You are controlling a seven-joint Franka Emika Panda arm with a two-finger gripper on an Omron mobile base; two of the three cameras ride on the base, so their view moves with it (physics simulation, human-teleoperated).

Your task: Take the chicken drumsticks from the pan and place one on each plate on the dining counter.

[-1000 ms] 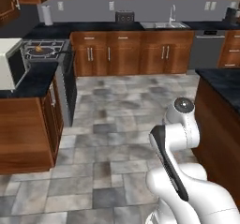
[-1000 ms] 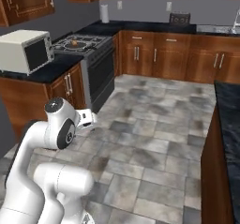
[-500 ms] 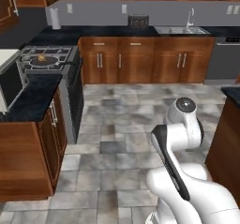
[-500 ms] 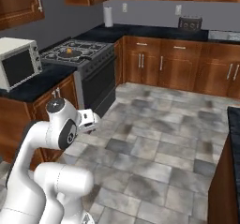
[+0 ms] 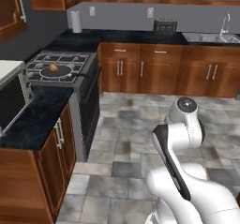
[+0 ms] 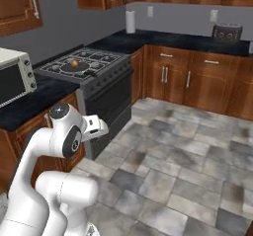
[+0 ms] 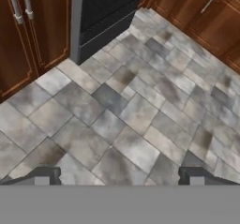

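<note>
White arm (image 6: 47, 146) folded, jaws spread above floor tiles (image 7: 136, 110).

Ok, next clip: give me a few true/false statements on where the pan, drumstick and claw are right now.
1. The pan sits on the stove. True.
2. The claw holds a drumstick. False: it is open, with only floor tiles between its tips.
3. A drumstick lies in the pan. True: at least one golden piece shows there.
4. The paper towel roll lies tipped over on the floor. False: it stands upright on the counter by the wall.
5. The microwave sits on the counter beside the stove. True.
</note>
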